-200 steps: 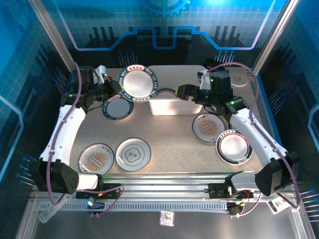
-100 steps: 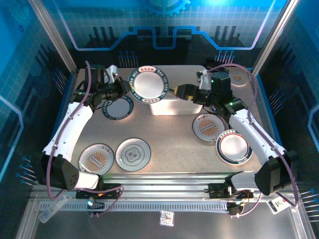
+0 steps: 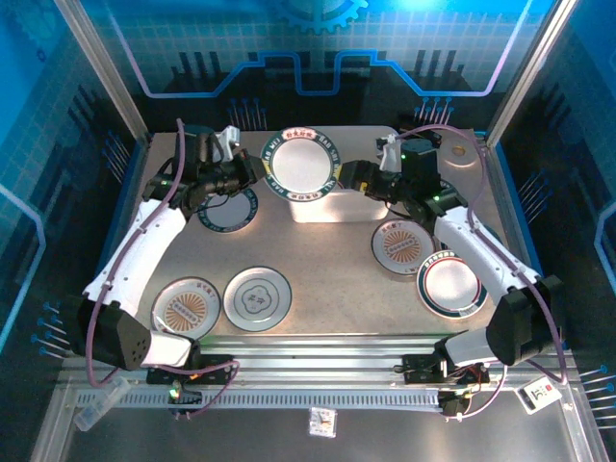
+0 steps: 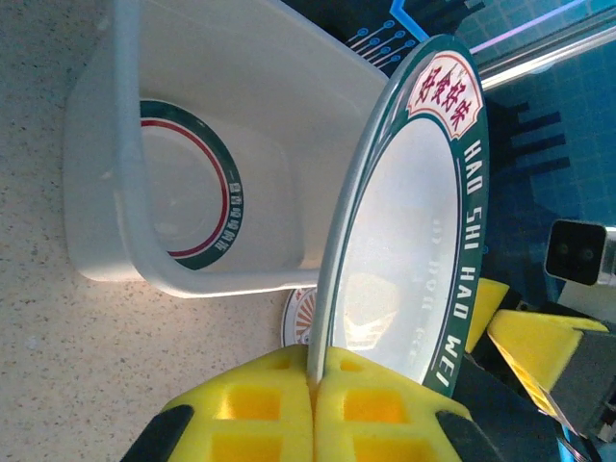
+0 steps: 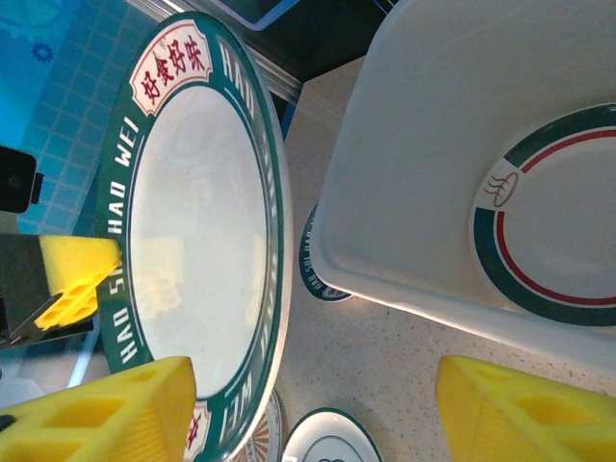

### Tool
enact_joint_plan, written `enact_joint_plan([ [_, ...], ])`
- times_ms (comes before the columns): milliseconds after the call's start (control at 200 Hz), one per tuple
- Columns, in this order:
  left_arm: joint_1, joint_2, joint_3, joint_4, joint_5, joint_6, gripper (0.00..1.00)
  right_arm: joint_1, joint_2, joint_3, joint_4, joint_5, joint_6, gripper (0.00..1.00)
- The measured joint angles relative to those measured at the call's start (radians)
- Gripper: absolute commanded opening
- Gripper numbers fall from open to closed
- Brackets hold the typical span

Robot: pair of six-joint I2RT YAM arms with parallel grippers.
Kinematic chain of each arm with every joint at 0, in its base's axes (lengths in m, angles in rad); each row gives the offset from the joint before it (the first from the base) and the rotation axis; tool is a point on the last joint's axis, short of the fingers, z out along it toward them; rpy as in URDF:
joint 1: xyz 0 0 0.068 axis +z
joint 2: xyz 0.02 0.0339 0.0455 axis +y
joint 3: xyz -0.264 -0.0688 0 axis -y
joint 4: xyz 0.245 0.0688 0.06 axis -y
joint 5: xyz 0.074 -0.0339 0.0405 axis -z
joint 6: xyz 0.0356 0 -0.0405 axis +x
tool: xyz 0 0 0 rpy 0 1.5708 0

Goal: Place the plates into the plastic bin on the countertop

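- Pads first: your left gripper (image 4: 313, 404) is clamped on the near edge of the held plate (image 4: 404, 241), with the yellow foam pinching only a sliver of its green rim (a thin bite, so no jerks).
- That plate is moderately tilted, face up toward the overhead camera. It hangs at the left end of the plastic bin (image 4: 125, 144) rather than lying flat above it.
- To do this well, I'd carry it further over the opening, tip it toward flat and lower it past the rolled rim. Only then let the pads part; released at this tilt it would likely clatter or roll.
- The plate in the bin (image 4: 197, 183) lies flat on the floor of the tub. Aim to land on top of it, gently.
- Watch your right gripper (image 3: 356, 179): its fingers are spread wide and hold nothing, and it is still moving and closing at the bin just beside the held plate's other edge. In the right wrist view one pad sits so close to the rim that I cannot tell whether they touch. I'd back it off before you tilt.
- On the countertop (image 3: 327, 260) nearest the bases, the orange-centred plate (image 3: 186, 308) and the pale green flower plate (image 3: 257, 295) lie on the left, and the white-centred plate (image 3: 451, 285) on the right.
- Further in, the second orange plate (image 3: 402, 243) sits near the bin's right front corner, and the dark-rimmed plate (image 3: 228, 207) sits below the left wrist.
- In the far right corner is the tan ring disc (image 3: 460, 151) (not yours to move).
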Motion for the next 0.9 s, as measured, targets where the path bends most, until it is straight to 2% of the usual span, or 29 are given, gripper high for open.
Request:
enact_joint_plan([
  [110,-0.013,0.0,0.0,0.004,0.002,0.0,0.0,0.0,0.011,-0.004,0.03,-0.006,0.028,0.52],
  [555,-0.038,0.0,0.0,0.017,-0.008,0.0,0.0,0.0,0.039,-0.034,0.126,-0.051,0.11,0.12],
  [710,-0.038,0.0,0.0,0.012,-0.023,0.004,0.0,-0.001,0.039,-0.034,0.143,-0.054,0.143,0.06],
  [780,-0.04,0.0,0.0,0.008,-0.03,0.008,0.06,-0.001,0.039,-0.034,0.143,-0.054,0.15,0.04],
  [900,-0.047,0.0,-0.001,-0.003,-0.042,0.019,0.27,-0.001,0.038,-0.039,0.141,-0.054,0.15,0.02],
])
